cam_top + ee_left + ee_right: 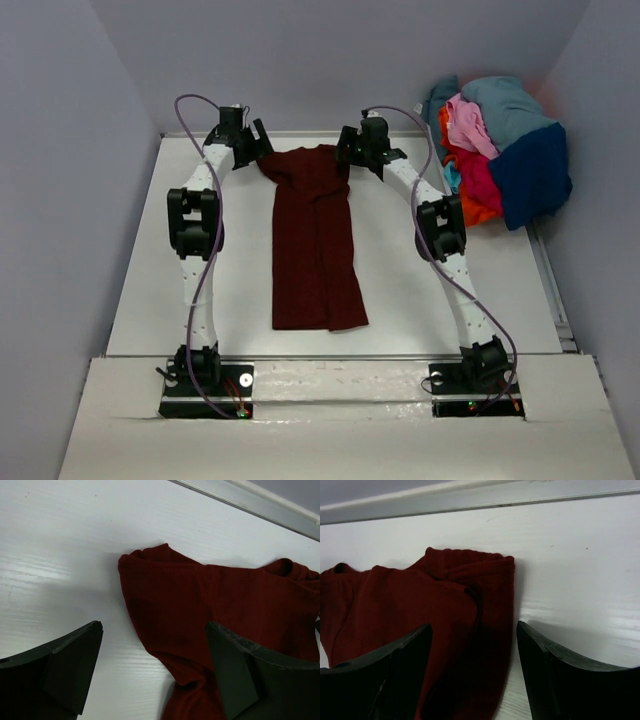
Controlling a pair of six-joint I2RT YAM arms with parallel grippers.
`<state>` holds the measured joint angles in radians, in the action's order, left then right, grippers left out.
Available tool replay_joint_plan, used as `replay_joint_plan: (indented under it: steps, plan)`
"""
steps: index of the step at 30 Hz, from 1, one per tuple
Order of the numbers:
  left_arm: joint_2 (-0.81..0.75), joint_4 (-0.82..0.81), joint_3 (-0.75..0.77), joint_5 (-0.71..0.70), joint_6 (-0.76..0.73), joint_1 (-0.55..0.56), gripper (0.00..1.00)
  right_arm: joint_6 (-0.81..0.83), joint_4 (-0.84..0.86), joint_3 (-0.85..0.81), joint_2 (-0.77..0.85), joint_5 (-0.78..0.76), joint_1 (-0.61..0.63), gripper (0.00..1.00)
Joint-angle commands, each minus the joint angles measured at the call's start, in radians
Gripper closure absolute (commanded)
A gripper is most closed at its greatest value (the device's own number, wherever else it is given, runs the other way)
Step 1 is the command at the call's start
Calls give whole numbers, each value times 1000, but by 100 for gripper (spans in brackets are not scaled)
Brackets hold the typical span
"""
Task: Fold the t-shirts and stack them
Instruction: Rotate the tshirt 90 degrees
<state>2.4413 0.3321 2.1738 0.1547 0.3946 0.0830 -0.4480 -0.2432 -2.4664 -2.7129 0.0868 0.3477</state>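
Observation:
The dark maroon t-shirt [315, 240] lies folded into a long narrow strip down the middle of the table, collar end at the far side. My left gripper [262, 141] is open and empty just above its far left corner. The left wrist view shows that corner [200, 600] between the spread fingers [65, 665]. My right gripper [347, 150] is open and empty over the far right corner [445, 595], its fingers [560, 675] straddling the folded edge. The pink [470, 125], teal-blue [505, 100], navy [530, 175] and red [478, 185] shirts lie heaped at the back right.
The heap leans against the right wall, with some orange cloth [482, 213] in it. A raised rail [485, 497] runs along the table's far edge, close behind both grippers. White table [150, 290] shows on both sides of the maroon shirt.

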Motion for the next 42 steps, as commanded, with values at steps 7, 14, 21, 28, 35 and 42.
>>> replay_joint_plan:
  steps: [7,14,21,28,35,42]
  plan:
    - [67,-76,78,75,26,-8,5,-34,39,-106,-79,-15,-3,49]
    - [143,-107,147,146,70,-8,5,-55,76,-83,-76,-125,-3,93]
    - [179,-195,142,232,98,-8,15,-122,96,-1,-36,-118,-36,93]
    - [237,-297,198,301,150,1,50,-115,99,4,-28,-55,-47,93]
    - [209,-442,172,368,127,21,69,-97,146,133,62,-133,-47,93]
    - [202,-392,196,350,76,31,40,-98,122,154,84,-160,-47,93]
